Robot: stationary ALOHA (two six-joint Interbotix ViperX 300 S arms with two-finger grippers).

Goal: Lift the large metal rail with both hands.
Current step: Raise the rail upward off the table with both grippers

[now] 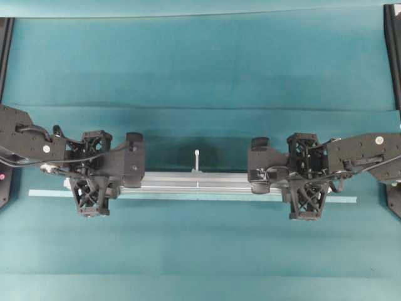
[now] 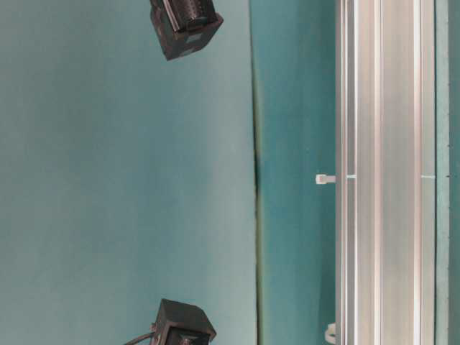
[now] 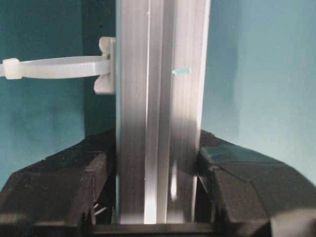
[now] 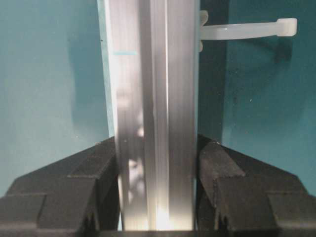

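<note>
The large metal rail (image 1: 200,182) is a long silver grooved bar that runs left to right, with a pale upright pin (image 1: 197,160) at its middle. My left gripper (image 1: 93,179) is shut on the rail near its left end. My right gripper (image 1: 307,182) is shut on it near its right end. In the left wrist view the rail (image 3: 158,98) passes between the black fingers (image 3: 59,192) of the left gripper (image 3: 158,197). In the right wrist view the rail (image 4: 153,98) is clamped by the right gripper (image 4: 157,192). A dark shadow lies on the cloth behind the rail.
A thin flat pale teal strip (image 1: 188,195) lies on the teal cloth just in front of the rail and reaches past both of its ends. Black frame posts (image 1: 393,50) stand at the far corners. The table-level view shows the rail (image 2: 381,172) close up.
</note>
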